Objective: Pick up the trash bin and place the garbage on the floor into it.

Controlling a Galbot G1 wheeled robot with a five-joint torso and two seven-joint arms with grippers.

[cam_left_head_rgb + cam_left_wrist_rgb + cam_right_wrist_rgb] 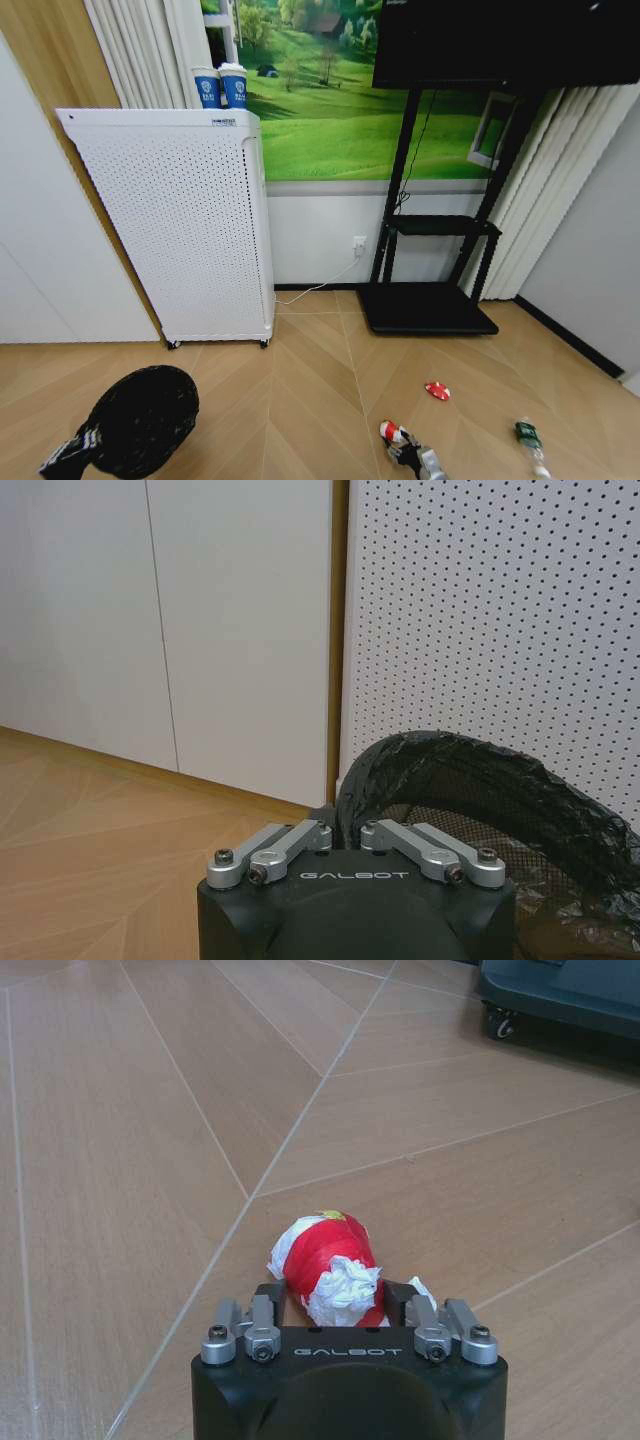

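The trash bin [140, 420], round and black with a black liner, is at the lower left of the head view. My left gripper [75, 455] is shut on its near rim [345, 815]. My right gripper [415, 458] is low over the floor, closed on a red-and-white wrapper ball [328, 1268], which is held off the wood and fills the gap. A second red-and-white piece [437, 391] lies farther ahead. A small green-and-clear bottle piece [530, 440] lies to the right.
A tall white perforated appliance [180, 230] stands against the wall right behind the bin, with two blue-and-white cups [222, 88] on top. A black wheeled TV stand [428, 305] is ahead on the right. Bare wooden floor lies between them.
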